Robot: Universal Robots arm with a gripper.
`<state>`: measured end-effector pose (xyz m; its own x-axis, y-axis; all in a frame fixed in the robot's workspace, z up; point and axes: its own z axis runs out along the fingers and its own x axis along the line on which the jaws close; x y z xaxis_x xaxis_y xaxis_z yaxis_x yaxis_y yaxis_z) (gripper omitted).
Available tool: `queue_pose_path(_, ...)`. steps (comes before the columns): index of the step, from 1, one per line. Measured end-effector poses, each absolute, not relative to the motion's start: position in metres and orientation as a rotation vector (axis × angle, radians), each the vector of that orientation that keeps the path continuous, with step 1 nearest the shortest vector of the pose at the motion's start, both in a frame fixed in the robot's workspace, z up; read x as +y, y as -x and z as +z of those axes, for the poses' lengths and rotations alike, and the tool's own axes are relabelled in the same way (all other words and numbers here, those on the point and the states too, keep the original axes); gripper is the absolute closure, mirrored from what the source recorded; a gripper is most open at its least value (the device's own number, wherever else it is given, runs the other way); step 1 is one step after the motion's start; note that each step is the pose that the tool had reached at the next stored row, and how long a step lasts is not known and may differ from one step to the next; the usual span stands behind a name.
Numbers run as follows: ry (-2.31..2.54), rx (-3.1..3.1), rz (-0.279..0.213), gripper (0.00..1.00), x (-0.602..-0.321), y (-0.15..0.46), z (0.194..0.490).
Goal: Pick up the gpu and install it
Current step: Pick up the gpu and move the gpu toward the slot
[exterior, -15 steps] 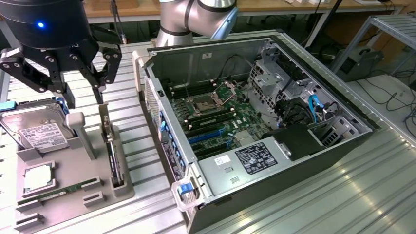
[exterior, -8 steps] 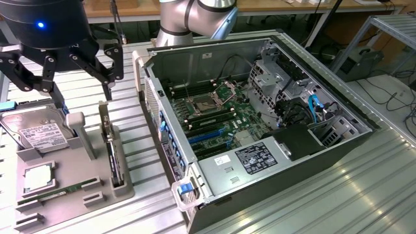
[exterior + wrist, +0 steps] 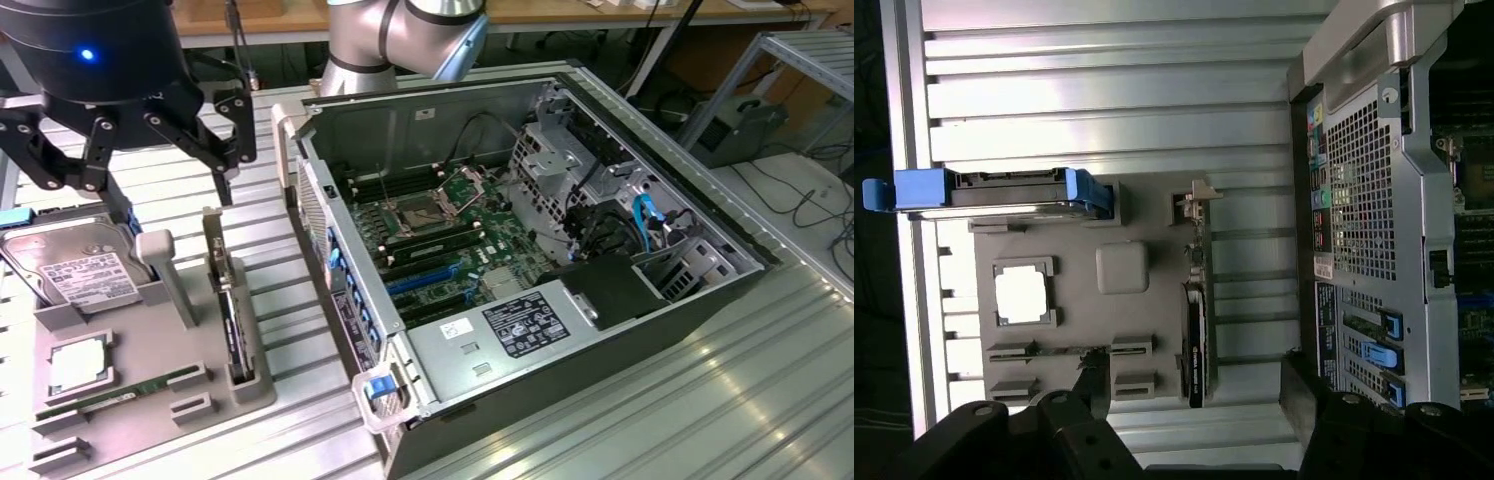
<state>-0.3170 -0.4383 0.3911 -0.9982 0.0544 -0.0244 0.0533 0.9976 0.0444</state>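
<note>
The gripper (image 3: 171,198) hangs nearest the camera at the exterior view's left, pointing down from its black wrist with a blue light lit. Its fingers (image 3: 220,165) are spread wide apart and hold nothing. It hovers over the far part of a grey parts tray (image 3: 147,420) and is clear of everything on it. In the wrist view the two fingers (image 3: 1091,388) sit one on either side of the gpu's line, with the gripper (image 3: 1194,388) above the card and not touching it.

The gpu (image 3: 238,330) stands on its long edge in a slot along the tray's side at the exterior view's right, next to the open computer case (image 3: 534,270). Its long axis runs near to far. The silver bracket (image 3: 212,250) rises upright at the far end, and the flat faces look toward the exterior view's left and right.

Also on the tray are a memory stick (image 3: 114,395) and a processor (image 3: 80,365) toward the near end. Farther back a hard drive (image 3: 74,275) leans in its holder. The tray and case sit on a ribbed metal worktop (image 3: 694,400). At the far edge the grey arm (image 3: 387,40) rises behind the case.
</note>
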Motion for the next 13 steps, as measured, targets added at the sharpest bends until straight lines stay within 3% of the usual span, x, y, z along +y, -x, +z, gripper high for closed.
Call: queue_pose_path(13, -0.084, 3.114, 0.068, 0.22, -0.4383, 0.3169, 0.3851)
